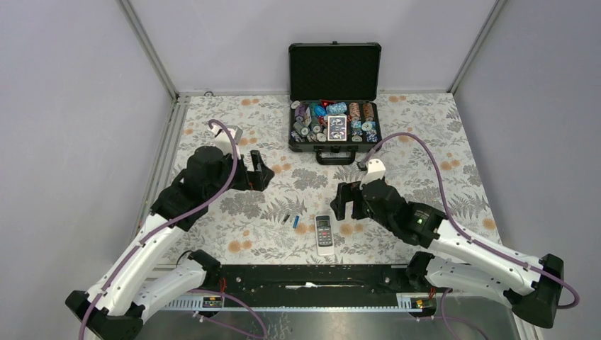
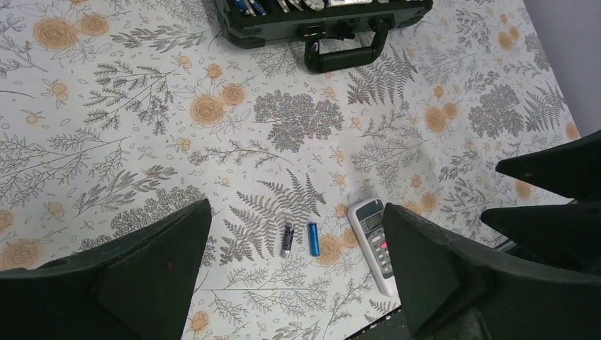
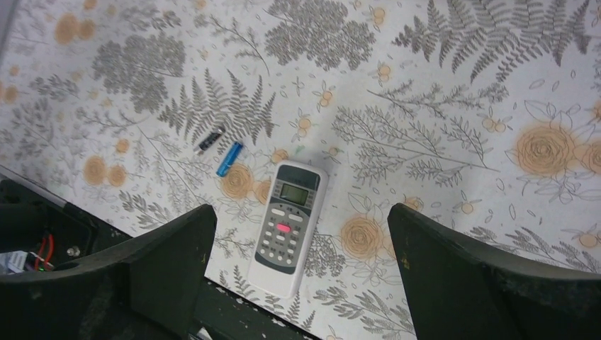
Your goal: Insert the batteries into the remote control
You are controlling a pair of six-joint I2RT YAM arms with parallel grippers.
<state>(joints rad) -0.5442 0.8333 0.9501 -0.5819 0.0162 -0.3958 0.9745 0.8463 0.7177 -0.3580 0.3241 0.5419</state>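
The white remote control [image 1: 324, 234] lies face up near the table's front edge, display and buttons showing [image 3: 289, 224] [image 2: 375, 241]. Just left of it lie the two batteries, a dark one [image 1: 285, 218] [image 2: 286, 239] [image 3: 210, 139] and a blue one [image 1: 295, 221] [image 2: 313, 239] [image 3: 229, 159], side by side on the flowered cloth. My left gripper [image 1: 256, 170] hovers open at the left, above and away from them. My right gripper [image 1: 349, 200] hangs open just right of the remote, nothing between its fingers.
An open black case [image 1: 334, 106] full of poker chips and a card deck stands at the back centre, its handle [image 2: 345, 53] facing the arms. A black rail [image 1: 312, 278] runs along the table's front edge.
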